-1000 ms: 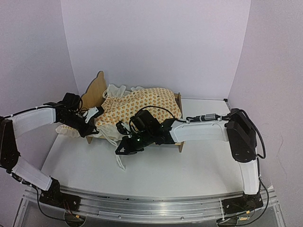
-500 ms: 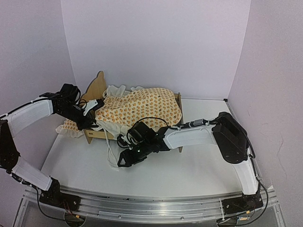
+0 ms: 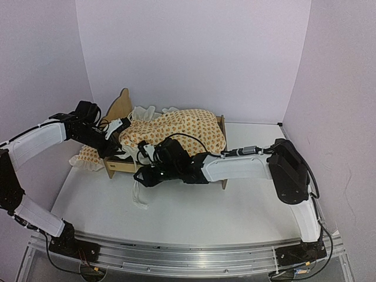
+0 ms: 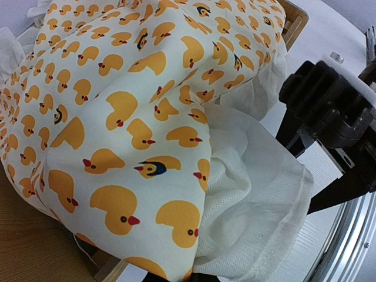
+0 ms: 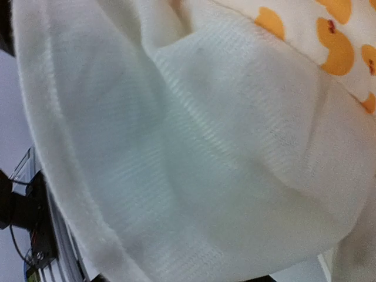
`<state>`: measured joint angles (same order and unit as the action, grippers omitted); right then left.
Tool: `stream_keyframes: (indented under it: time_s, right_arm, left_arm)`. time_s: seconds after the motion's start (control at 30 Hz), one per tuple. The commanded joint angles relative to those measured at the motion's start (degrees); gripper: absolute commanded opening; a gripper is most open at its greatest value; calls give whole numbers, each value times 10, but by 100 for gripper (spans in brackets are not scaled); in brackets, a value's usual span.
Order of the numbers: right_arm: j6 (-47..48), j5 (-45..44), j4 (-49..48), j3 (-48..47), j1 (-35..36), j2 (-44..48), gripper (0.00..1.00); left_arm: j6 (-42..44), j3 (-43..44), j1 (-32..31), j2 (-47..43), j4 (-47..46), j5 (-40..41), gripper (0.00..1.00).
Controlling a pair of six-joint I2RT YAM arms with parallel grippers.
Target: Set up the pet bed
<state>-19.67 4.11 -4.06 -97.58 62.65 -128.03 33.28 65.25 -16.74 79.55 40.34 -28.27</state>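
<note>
Leftmost, the pillow (image 3: 85, 157) is seen just outside the pet bed (image 3: 119, 107), which stands left of centre on the surface (image 3: 235, 205). Left jaws are closed on the cushion (image 3: 182, 132) edge. Right jaws are buried in white fabric, part open. Bare surface lies in front and rightward.

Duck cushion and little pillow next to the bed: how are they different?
Size: the duck cushion is much bigger than the little pillow. Place: the cushion lies on the wooden bed, while the pillow lies on the table beside its headboard end. Shape: the cushion is bunched and humped; the pillow lies flatter. Both are cream with an orange print.
</note>
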Motion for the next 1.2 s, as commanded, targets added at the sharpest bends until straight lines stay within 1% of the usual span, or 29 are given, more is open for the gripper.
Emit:
stream_keyframes:
  time_s: [0.0, 0.07, 0.2, 0.33, 0.4, 0.47, 0.53, 0.6, 0.73, 0.9, 0.97, 1.17]
  right_arm:
    - [16, -168, -28, 8, 49, -18, 49]
    - [15, -201, -29, -9, 60, -42, 52]
    - [-2, -203, -49, -55, 59, -103, 53]
    - [-17, -191, -53, -78, 51, -131, 46]
    - [-16, -190, -53, -76, 49, -130, 43]
    - [-9, -176, -53, -70, 49, -125, 35]
    - [-3, -153, -53, -71, 50, -122, 30]
    - [11, -150, -51, -79, 57, -120, 28]
    - [51, -191, -38, -97, 75, -117, 28]
    - [41, -209, 8, -147, 76, -158, 29]
    - [39, -225, 30, -163, 76, -171, 31]
    - [34, -241, 71, -181, 74, -184, 33]
  left_arm:
    - [-37, 22, -4, -13, -32, -10, 4]
    - [-50, 24, -4, -9, -30, -15, 4]
    - [-62, 26, -6, -11, -32, -18, 3]
    - [-64, 19, -9, -13, -36, -14, 3]
    - [-66, 17, -10, -13, -38, -15, 3]
    - [-70, 15, -12, -13, -42, -16, 3]
    - [-75, 15, -13, -12, -46, -16, 3]
    - [-78, 14, -14, -12, -49, -17, 3]
    - [-82, 9, -17, -13, -55, -19, 3]
    - [-83, 9, -19, -12, -58, -18, 3]
    - [-82, 10, -19, -12, -57, -15, 4]
    - [-86, 10, -20, -12, -57, -14, 4]
